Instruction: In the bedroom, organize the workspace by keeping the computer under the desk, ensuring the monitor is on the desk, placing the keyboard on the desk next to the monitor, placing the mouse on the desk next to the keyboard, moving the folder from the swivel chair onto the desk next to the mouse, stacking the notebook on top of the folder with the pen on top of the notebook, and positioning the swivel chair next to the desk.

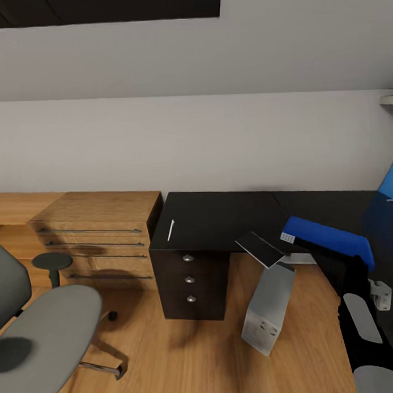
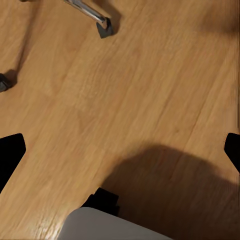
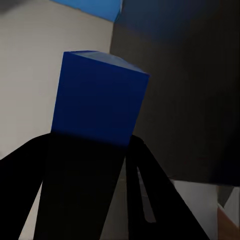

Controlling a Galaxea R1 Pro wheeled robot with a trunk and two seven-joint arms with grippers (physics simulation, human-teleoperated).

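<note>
The bright blue folder [image 1: 329, 239] hangs over the desk's [image 1: 220, 215] front right part, and my right gripper [image 3: 92, 142] is shut on that folder [image 3: 100, 95]. A thin white pen [image 1: 170, 230] lies on the black top near its left edge. The black notebook [image 1: 259, 248] sits tilted at the desk's front edge, right above the light grey computer [image 1: 268, 313], which stands leaning on the floor. The grey swivel chair [image 1: 45, 332] is at the lower left, apart from the desk. My left gripper [image 2: 120, 150] is open over bare floor near a chair castor [image 2: 104, 27].
A wooden chest of drawers [image 1: 96, 234] stands left of the desk's black three-knob drawer unit [image 1: 190, 279]. Wooden floor [image 1: 185, 355] lies open between chair and computer. My right arm [image 1: 359, 315] takes up the lower right. A blue panel [image 1: 391, 181] shows at the right edge.
</note>
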